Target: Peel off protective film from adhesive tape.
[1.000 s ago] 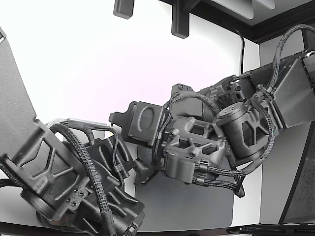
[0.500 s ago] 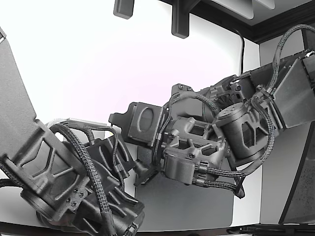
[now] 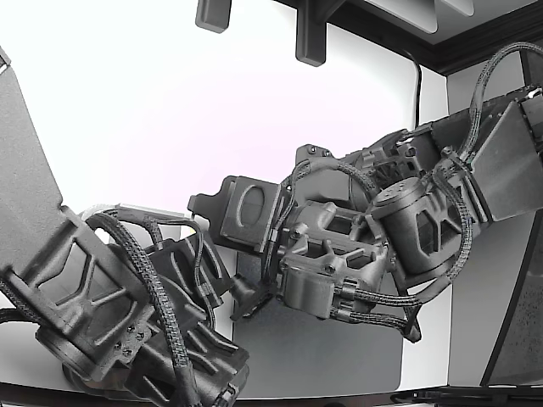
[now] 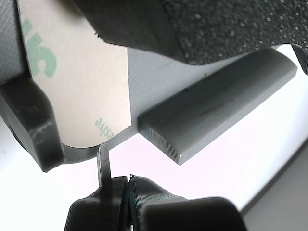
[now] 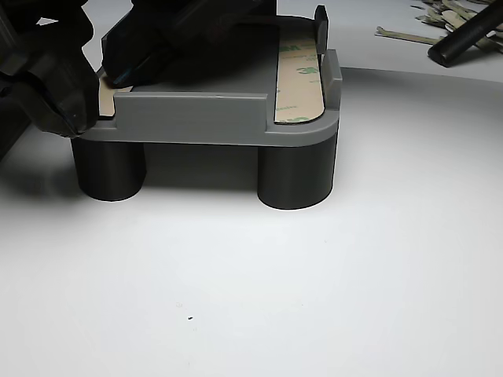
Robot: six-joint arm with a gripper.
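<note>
We judge the step is catching the liner's edge, so we should slide the thin tip of the gripper (image 4: 115, 185) under the rounded end of the film (image 4: 82, 96) just ahead of it, then lift slowly and flat. Its jaws look pressed together with nothing between them. The film is tan paper with green print, lying flat on the grey fixture (image 4: 216, 108).

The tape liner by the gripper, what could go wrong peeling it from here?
The gripper looks shut just off the liner edge, so it may close on nothing and slip. The liner lies flat on the gray fixture, so a pull could tear it. The second strip is still covered.
</note>
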